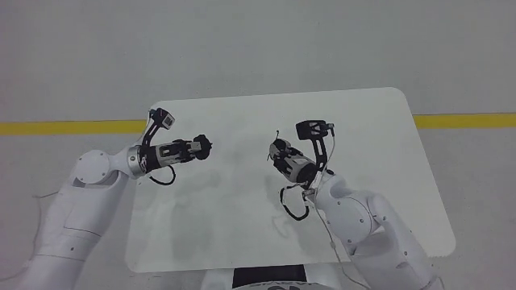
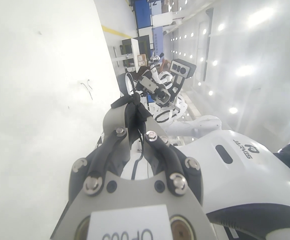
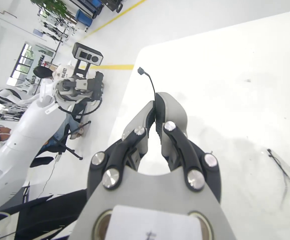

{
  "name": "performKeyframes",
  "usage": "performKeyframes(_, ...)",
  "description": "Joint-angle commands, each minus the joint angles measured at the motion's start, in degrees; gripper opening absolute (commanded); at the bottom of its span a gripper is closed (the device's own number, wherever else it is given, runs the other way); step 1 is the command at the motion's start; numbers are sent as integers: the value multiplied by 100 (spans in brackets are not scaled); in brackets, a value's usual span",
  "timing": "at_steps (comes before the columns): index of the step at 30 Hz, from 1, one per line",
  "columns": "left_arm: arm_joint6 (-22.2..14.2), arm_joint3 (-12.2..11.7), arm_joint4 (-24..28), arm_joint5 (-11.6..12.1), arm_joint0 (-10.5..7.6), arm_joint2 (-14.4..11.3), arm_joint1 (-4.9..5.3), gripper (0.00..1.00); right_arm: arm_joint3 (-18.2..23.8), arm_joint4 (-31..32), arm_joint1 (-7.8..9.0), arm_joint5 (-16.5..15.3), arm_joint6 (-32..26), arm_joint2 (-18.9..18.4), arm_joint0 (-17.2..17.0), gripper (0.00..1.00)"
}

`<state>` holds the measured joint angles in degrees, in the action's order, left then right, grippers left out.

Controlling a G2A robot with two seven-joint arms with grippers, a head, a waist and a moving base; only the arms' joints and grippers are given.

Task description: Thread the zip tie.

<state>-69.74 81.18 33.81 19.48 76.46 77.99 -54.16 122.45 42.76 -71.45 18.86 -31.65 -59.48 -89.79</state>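
Zip tie: a thin black zip tie [image 3: 152, 82] is held in the air above the middle of the surface [image 1: 363, 113], not lying on it.
Long axis: the strap carries on past the fingertips, roughly in line with the right gripper [image 3: 155, 102], and bends slightly near its end.
Pointing: the small square head is the free end, away from the jaws. Seen from above, it points toward the far edge of the surface.
Right jaws: pressed onto the strap, pinching it below the head.
Left gripper [image 2: 132, 101]: above the surface nearer its left edge, facing the right gripper with a gap between them.
Left jaws: pressed together, black at the tips. Whether anything sits between them cannot be told.
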Motion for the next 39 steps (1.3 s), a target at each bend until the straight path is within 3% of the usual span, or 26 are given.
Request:
performKeyframes(1, -30, -121, 222, 0, -45, -24, -77, 0, -108, -34, -65, 62, 284, 247, 179, 0)
performKeyframes(3, -125, -257, 339, 0, -102, -57, -133, 0, -127, -39, -74, 62, 312, 277, 205, 0)
performKeyframes(10, -125, -257, 339, 0, -102, -57, -133, 0, -120, -26, -75, 53, 362, 267, 208, 0)
performKeyframes(12, -76, -282, 322, -42, -83, -82, -134, 0, -97, -97, -109, 62, 794, 296, 173, 0)
performKeyframes(14, -190, -486, 250, -45, -111, -102, -122, 0, -139, -35, -163, 62, 1205, 453, 236, 0)
performKeyframes(16, -295, -668, 575, -30, -154, -148, -145, 0, -233, -45, -232, 62, 1574, 606, 297, 0)
performKeyframes(22, -808, -1223, 1087, 0, -520, -451, -289, 0, -797, 108, -521, 62, 2361, 1144, 542, 0)
performKeyframes(29, -990, -1864, 1252, 0, -1106, -883, -546, 0, -1321, 203, -909, 62, 2804, 1209, 608, 0)
performKeyframes(31, -990, -1988, 1262, 0, -1272, -1028, -610, 0, -1333, 197, -924, 62, 2803, 1210, 616, 0)
performKeyframes(39, -990, -1988, 1262, 0, -1272, -1028, -610, 0, -1333, 197, -924, 62, 2803, 1210, 616, 0)
